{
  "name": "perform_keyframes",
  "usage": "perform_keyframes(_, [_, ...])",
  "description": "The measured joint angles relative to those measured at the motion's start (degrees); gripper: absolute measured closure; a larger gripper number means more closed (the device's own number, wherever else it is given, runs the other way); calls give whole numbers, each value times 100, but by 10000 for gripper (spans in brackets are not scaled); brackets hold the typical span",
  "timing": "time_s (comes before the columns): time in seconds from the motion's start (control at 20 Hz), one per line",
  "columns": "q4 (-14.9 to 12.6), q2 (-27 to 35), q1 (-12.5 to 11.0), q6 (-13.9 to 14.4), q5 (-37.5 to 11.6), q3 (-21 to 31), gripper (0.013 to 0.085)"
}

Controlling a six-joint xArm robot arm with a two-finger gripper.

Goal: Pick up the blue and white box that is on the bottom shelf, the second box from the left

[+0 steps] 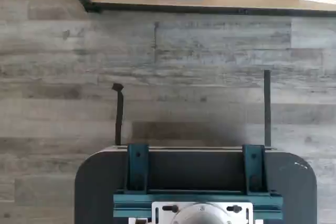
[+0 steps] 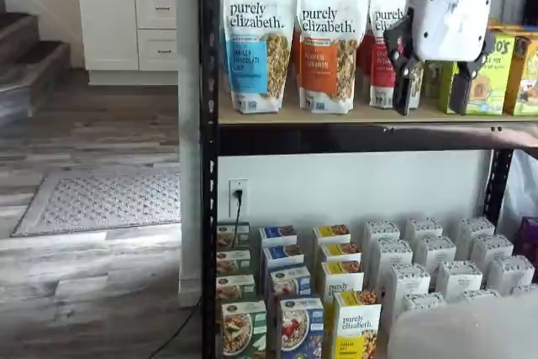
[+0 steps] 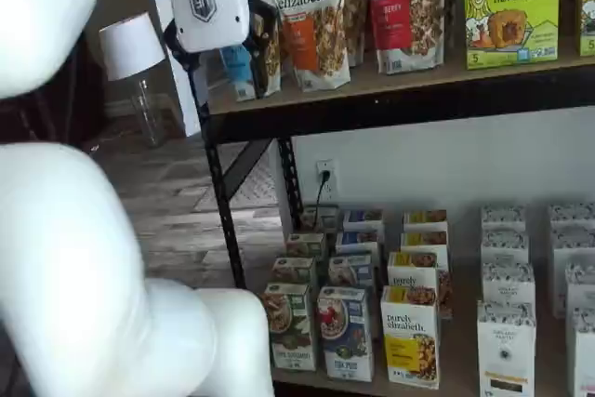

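White-bodied, black-fingered end effector (image 2: 433, 90) hanging released, fingers apart, level with tall granola bags (image 2: 257, 39). Well below, small blue and white box (image 2: 299, 328) upright at bottom shelf (image 3: 446, 380) front, between green-fronted carton (image 2: 243, 329) and yellow-fronted carton (image 2: 354, 325).

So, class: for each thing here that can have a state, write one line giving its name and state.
White gripper with black fingers: jaws open, empty, up at the granola-bag shelf.
Small blue and white carton: upright, front row, untouched.
Black steel-framed bottom shelf: lined with rows of cartons.
Black cord: plugged into the wall outlet.
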Motion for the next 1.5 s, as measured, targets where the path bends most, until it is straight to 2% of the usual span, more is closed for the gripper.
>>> perform_keyframes(0.1, [167,-63,-156,-81,-97,59,130])
perform_keyframes(0.2, [227,-92,-207,-115,-145,81,130])
perform_keyframes(0.65, [135,-110,-32,6,-359,279,130])
perform_keyframes(1.0, [163,-94,11,36,-915,760,130])
perform_keyframes(1.5, [-84,-29,113,59,-2036,1633,130])
